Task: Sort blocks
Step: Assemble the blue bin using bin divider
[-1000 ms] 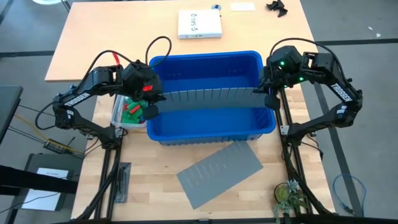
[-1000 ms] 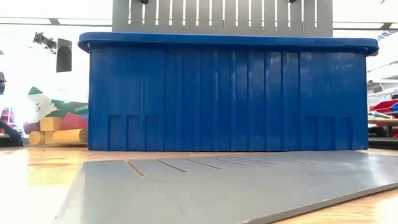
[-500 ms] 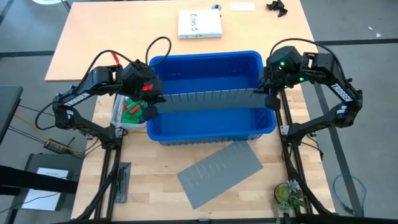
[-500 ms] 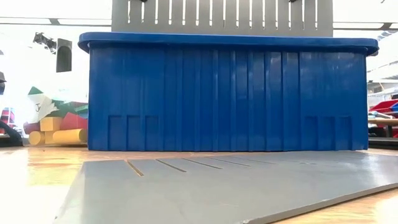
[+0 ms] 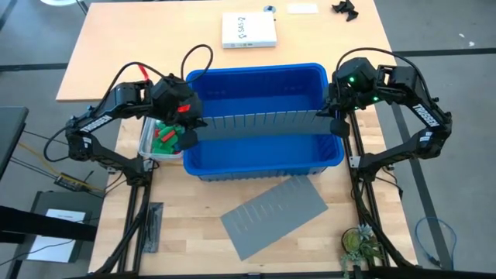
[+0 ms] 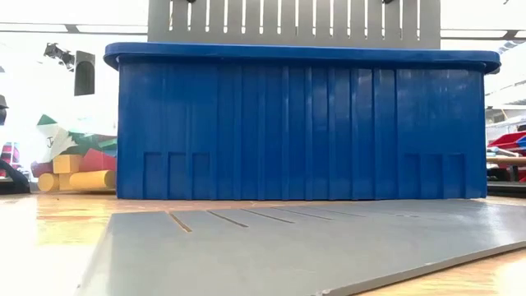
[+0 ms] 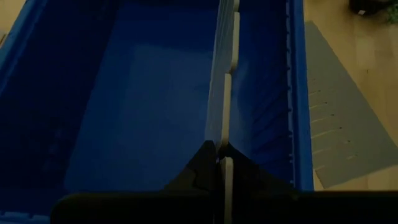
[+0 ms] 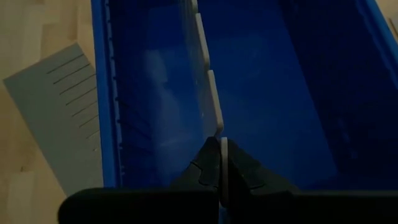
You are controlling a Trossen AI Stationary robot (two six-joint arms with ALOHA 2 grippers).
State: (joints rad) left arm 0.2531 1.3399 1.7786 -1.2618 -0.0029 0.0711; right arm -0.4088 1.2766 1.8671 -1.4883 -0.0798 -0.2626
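Currently both holding divider over bin | left hand, right hand clenching its ends | blocks sitting in tub | risk: uneven lowering jamming divider

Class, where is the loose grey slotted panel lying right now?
In the high view the panel lies flat on the table, just in front of the blue bin, angled, between the two arm bases.
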